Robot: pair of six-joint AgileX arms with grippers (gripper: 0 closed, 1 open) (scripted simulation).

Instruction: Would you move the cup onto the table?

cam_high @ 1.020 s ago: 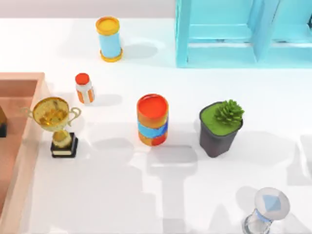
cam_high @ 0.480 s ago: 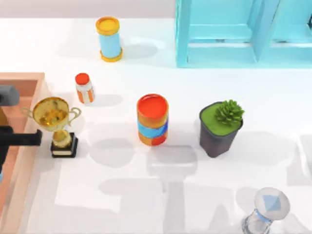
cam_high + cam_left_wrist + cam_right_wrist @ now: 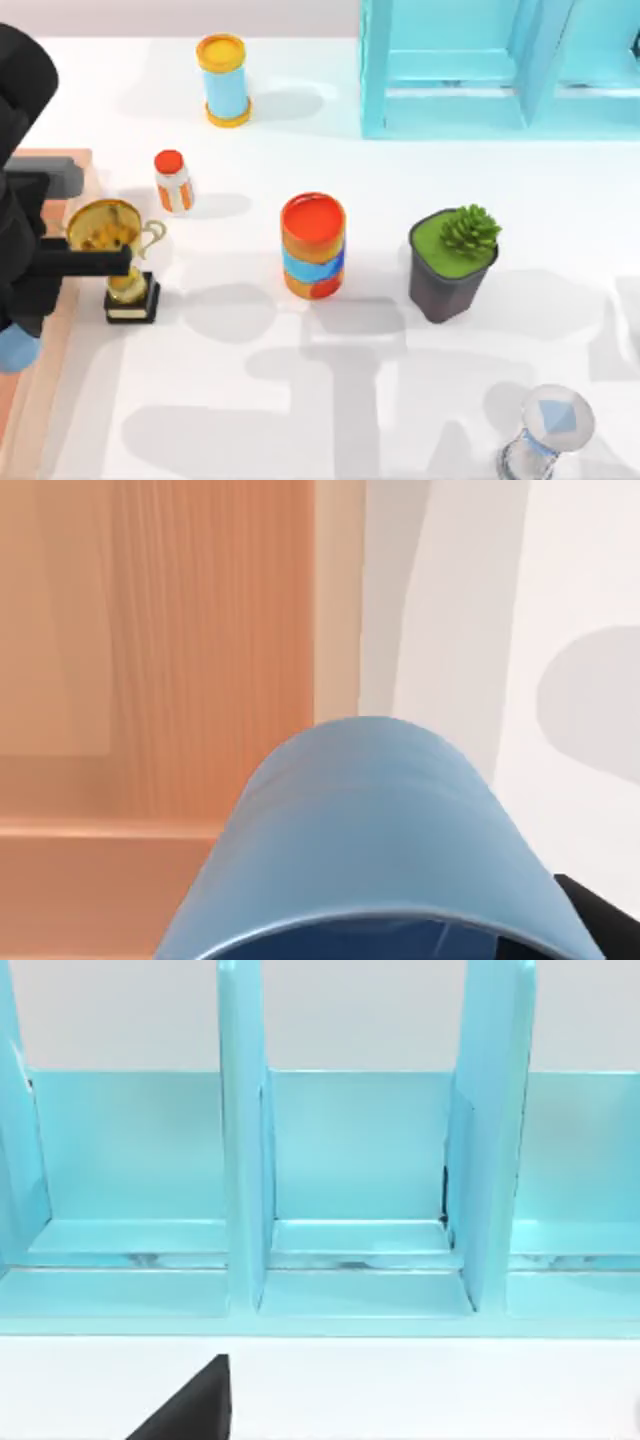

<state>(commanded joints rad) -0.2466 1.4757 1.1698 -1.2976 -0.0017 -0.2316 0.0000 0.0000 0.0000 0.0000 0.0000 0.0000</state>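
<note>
Now my left arm (image 3: 25, 215) reaches in at nine o'clock of the top view, dark and bulky, over the brown wooden box with raised sides (image 3: 40, 370). Below it, at about eight o'clock, a rounded bit of the small plain blue cup (image 3: 15, 352) peeks out over the box's edge. In the left wrist view the cup (image 3: 375, 850) sits right up against the camera, its rim toward me, with the box's wood grain (image 3: 160, 650) on one side of it and the glossy white tabletop (image 3: 575, 570) on the other. I cannot tell how my left jaws stand.

Just beside the arm, the gold two-handled trophy on a black base (image 3: 115, 255) stands upright on the tabletop (image 3: 300, 410). The red-topped can with orange and blue bands (image 3: 313, 245) is near the centre. The green plant in a dark pot (image 3: 452, 262) stands at three o'clock of the can.

The right wrist view faces the turquoise shelf frame (image 3: 360, 1190).
</note>
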